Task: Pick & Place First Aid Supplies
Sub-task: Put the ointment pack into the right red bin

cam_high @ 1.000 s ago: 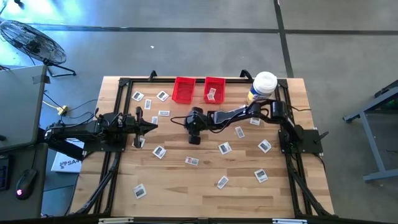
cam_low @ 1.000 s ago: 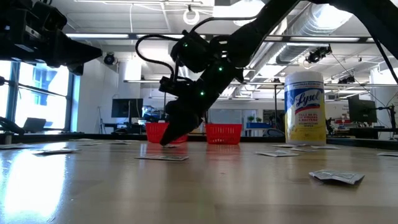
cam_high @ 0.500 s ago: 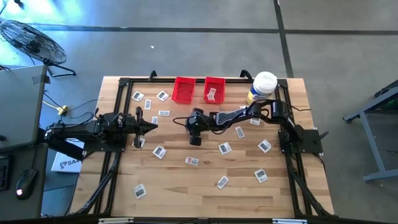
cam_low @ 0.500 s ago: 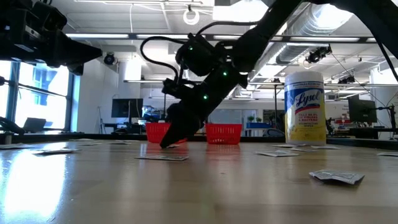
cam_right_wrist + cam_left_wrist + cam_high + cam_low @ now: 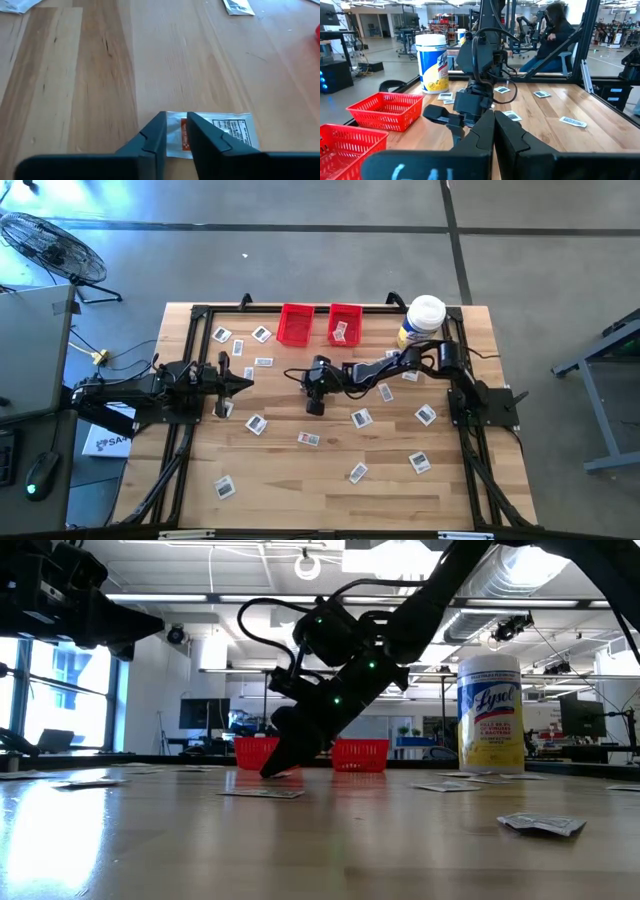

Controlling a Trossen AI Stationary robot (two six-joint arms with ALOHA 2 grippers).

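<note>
Right claw (image 5: 176, 131) pinching packet (image 5: 225, 131), wooden table (image 5: 90, 75)

Arms: two, showing dark matte casings.
Right arm (image 5: 400, 620): trailing looped black cables, glowing green lights.
Fingers (image 5: 150, 137): tapering, dark.

- Counted about sixteen first aid packets (image 5: 361, 418) loose on the table, left of and below the jar.
- Two more packets inside a bin.
- Two red bins (image 5: 295, 311) left of the jar.
- One jar (image 5: 426, 312).
</note>
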